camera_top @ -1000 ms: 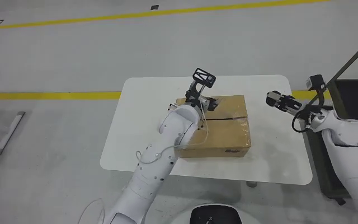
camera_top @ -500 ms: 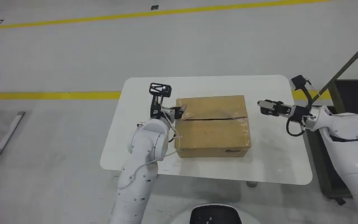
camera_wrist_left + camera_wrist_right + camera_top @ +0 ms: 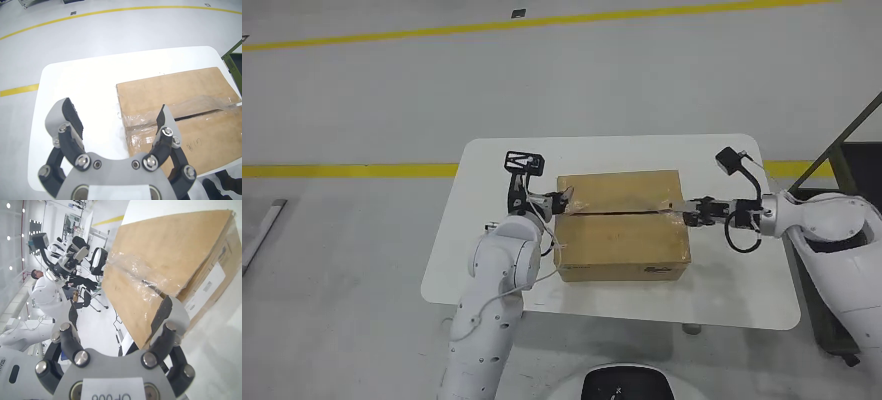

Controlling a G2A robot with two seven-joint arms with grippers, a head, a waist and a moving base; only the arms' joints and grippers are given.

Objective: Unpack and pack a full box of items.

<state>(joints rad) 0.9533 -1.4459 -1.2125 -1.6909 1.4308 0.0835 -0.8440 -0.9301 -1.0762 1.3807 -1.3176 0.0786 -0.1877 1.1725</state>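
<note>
Right hand (image 3: 687, 208) has moved in to the box (image 3: 627, 235).

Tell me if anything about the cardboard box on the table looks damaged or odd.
Yes. The clear tape along the top seam of the cardboard box is crumpled and loose, and a dark gap shows between the two flaps toward one end, so they do not meet flush there.

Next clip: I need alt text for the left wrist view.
The left gripper, open, hangs over the white table at one end of a closed cardboard box. Crumpled clear tape runs along the box's top seam, where a dark slit shows between the flaps.
</note>
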